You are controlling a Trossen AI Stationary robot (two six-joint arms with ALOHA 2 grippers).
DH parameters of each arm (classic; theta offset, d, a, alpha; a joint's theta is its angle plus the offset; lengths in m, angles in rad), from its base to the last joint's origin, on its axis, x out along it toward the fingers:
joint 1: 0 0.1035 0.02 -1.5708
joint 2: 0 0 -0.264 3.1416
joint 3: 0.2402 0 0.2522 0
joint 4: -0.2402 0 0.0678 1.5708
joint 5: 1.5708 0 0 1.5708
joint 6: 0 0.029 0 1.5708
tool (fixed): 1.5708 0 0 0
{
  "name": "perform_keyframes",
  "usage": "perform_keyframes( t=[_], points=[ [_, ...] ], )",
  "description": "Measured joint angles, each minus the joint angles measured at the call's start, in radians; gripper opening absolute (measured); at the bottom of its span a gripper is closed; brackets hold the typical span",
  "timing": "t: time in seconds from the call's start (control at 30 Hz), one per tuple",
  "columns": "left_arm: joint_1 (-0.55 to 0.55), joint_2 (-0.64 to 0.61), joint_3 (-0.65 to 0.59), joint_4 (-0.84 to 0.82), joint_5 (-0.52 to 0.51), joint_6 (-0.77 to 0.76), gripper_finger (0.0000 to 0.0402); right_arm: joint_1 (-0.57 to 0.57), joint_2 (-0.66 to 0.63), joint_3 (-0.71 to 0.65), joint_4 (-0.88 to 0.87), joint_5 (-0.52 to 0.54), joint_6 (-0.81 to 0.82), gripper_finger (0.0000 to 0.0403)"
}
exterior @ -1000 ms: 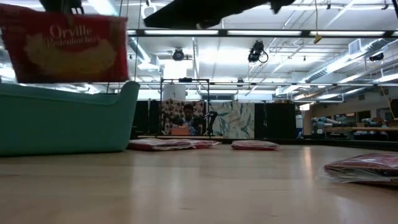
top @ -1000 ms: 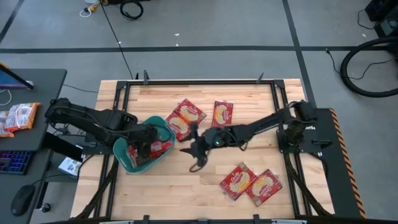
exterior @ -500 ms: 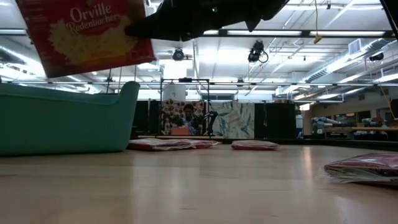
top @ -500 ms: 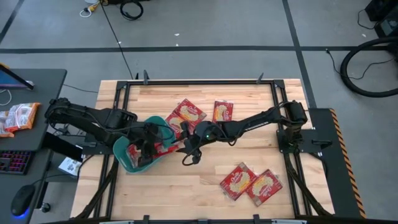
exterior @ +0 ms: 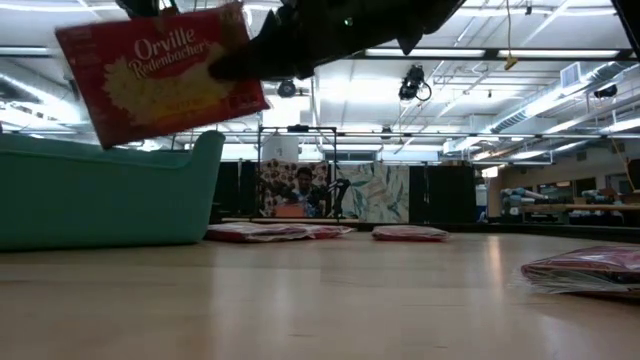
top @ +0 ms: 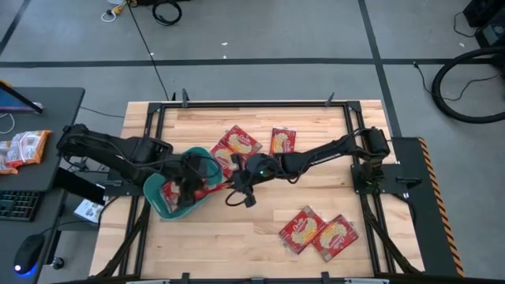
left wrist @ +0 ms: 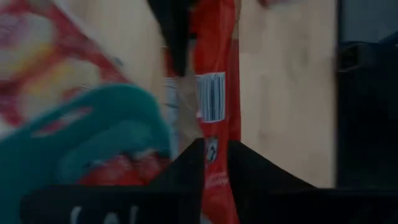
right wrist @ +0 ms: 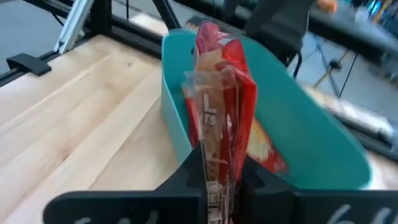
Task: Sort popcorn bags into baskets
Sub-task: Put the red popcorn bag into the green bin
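Observation:
A red popcorn bag (exterior: 160, 70) hangs tilted above the right end of the teal basket (exterior: 100, 190), and both grippers are on it. My left gripper (left wrist: 216, 144) comes down on it over the basket (top: 154, 197). My right gripper (right wrist: 222, 152) reaches in from the table's right and is shut on the bag's side edge. More bags (top: 170, 193) lie inside the basket. Others lie flat on the table: two overlapping (top: 235, 146), one (top: 282, 142) behind, and two (top: 319, 233) near the front right. My left gripper has the bag's edge (left wrist: 214, 134) between its two fingers, by the barcode. It comes from above at the bag's top edge (exterior: 150, 12). The bag hangs below it, clear of the basket. My right gripper pinches the bag's right side edge (right wrist: 219, 146) between its two fingers, the bag seen edge-on. The fingers (exterior: 235, 65) come roughly level from the table's right. The bag is tilted, its right end higher, clear of the table and the basket's rim.
The table's black frame rails (top: 252, 103) run along its edges. The middle and near left of the wooden top (top: 229, 244) are bare. A side desk (top: 31, 150) with packets and a keyboard stands left of the table.
My right gripper has shut on the bag's side edge. The bag, held by my left gripper, has risen from just above the basket's rim and tipped, its right end now higher.

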Motion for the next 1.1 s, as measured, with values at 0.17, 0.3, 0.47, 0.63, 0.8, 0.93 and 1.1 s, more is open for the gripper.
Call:
perform_keyframes(
  t=[0.17, 0.3, 0.47, 0.63, 0.8, 0.93, 1.1],
  points=[
    [-0.023, 0.0, 0.097, -0.064, -0.268, 0.071, 0.0108, -0.021, -0.07, 0.0, -0.115, 0.025, 0.114, 0.004],
    [-0.098, 0.0, 0.143, -0.066, -0.503, 0.197, 0.012, -0.057, -0.146, 0.0, -0.175, 0.001, 0.249, 0.0046],
    [-0.177, 0.021, 0.144, -0.063, -0.676, 0.299, 0.0143, -0.116, -0.221, 0.0, -0.27, -0.014, 0.393, 0.0037],
    [-0.212, 0.05, 0.143, -0.108, -0.713, 0.327, 0.017, -0.178, -0.242, -0.001, -0.272, -0.169, 0.506, 0.0038],
    [-0.26, 0.098, 0.142, -0.224, -0.725, 0.44, 0.0177, -0.261, -0.242, 0.0, -0.271, -0.421, 0.582, 0.0038],
    [-0.306, 0.148, 0.141, -0.257, -0.791, 0.601, 0.0173, -0.336, -0.242, 0.0, -0.273, -0.596, 0.662, 0.0038],
    [-0.345, 0.223, 0.141, -0.24, -0.959, 0.882, 0.0167, -0.409, -0.242, 0.0, -0.273, -0.786, 0.757, 0.0038]
  ],
)
